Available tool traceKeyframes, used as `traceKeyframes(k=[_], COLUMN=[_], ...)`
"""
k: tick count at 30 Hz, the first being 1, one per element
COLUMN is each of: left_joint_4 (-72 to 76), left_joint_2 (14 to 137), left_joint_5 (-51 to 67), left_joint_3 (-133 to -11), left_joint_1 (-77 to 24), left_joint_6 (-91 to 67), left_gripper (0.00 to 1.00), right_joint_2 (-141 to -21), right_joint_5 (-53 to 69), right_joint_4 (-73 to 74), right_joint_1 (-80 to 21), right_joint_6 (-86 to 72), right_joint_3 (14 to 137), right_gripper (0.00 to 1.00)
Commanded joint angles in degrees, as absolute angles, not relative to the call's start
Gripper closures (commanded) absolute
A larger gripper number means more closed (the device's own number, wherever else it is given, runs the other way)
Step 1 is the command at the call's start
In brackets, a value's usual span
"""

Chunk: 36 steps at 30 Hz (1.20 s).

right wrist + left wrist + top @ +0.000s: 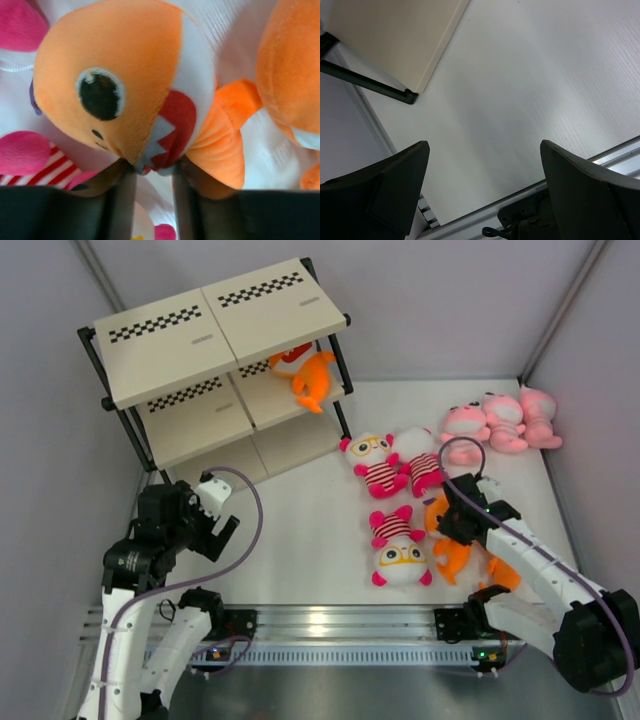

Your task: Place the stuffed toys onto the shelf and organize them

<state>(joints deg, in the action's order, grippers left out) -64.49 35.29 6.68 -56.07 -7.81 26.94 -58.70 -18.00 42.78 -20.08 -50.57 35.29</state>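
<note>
My right gripper (455, 520) is down among the stuffed toys at the front right. In the right wrist view its jaws (152, 167) pinch the white-and-red face of an orange toy (120, 85). A second orange toy (292, 75) lies just to its right. Three white-headed toys in magenta stripes (400, 545) and three pale pink toys (505, 422) lie on the table. One orange toy (310, 375) sits on the middle board of the shelf (215, 335). Open and holding nothing, my left gripper (215, 515) hangs in front of the shelf.
The left wrist view shows a beige shelf board (395, 35), its black frame foot (407, 95) and the white table. Grey walls close in the left, back and right. A metal rail (330, 625) runs along the near edge.
</note>
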Motion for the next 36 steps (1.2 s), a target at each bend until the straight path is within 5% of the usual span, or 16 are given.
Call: traceKeyframes(k=[1, 4, 15, 25, 33, 36], left_joint_4=[-63.7, -63.8, -67.5, -69.2, -69.0, -69.0], left_joint_2=[36.4, 36.1, 37.7, 35.7, 36.6, 36.0], left_joint_5=[4.6, 2.7, -2.2, -1.4, 20.6, 19.5], left_joint_3=[-58.4, -58.5, -64.2, -66.3, -73.5, -73.4], left_joint_1=[-7.5, -6.9, -4.0, -1.7, -1.6, -1.6], left_joint_6=[27.2, 28.1, 29.2, 29.4, 29.3, 29.0], left_gripper=[0.01, 0.01, 0.01, 0.01, 0.01, 0.01], right_joint_2=[-57.8, -58.8, -59.1, -84.0, -101.0, -106.8], right_joint_5=[-20.6, -22.4, -35.1, -28.2, -22.5, -22.8], right_joint_4=[34.8, 37.0, 50.8, 44.8, 35.1, 31.2], right_joint_1=[-19.0, -19.1, -31.6, -57.1, -63.5, -63.6], right_joint_6=[-46.0, -42.5, -37.1, -36.8, -38.4, -39.3], right_joint_3=[35.0, 39.3, 72.7, 101.9, 117.7, 123.6], right_gripper=[0.75, 1.00, 1.00, 1.00, 1.00, 1.00])
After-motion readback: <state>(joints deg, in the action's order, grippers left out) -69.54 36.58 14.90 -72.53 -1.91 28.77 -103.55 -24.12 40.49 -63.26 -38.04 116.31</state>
